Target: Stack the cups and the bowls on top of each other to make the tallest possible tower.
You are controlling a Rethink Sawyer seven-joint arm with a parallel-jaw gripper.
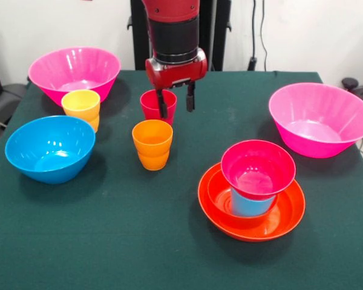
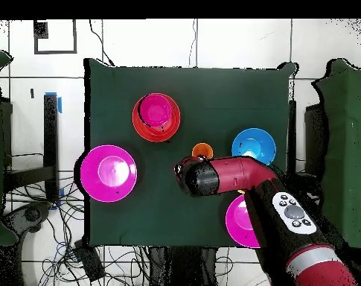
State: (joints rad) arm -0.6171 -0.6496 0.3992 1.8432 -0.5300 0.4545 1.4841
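Note:
My gripper (image 1: 176, 99) hangs open at the red cup (image 1: 151, 107). One finger (image 1: 162, 103) is over the cup's mouth and the other is outside its right wall. An orange cup (image 1: 152, 144) (image 2: 202, 151) stands just in front of it. A yellow cup (image 1: 81, 104) sits on the table beside the blue bowl (image 1: 50, 148) (image 2: 253, 145). A crimson bowl (image 1: 258, 168) (image 2: 155, 110) rests on a blue cup (image 1: 251, 204) inside the wide orange bowl (image 1: 224, 214) (image 2: 142, 130). Two pink bowls (image 1: 74, 69) (image 1: 320, 118) stand at the back corners. In the overhead view the arm (image 2: 213, 176) hides the gripper and the red cup.
The green cloth covers the table (image 1: 121, 241) out to its edges. In the overhead view one pink bowl (image 2: 109, 172) stands alone at the left and the other (image 2: 239, 216) is half under the arm. Cables lie on the floor around the table.

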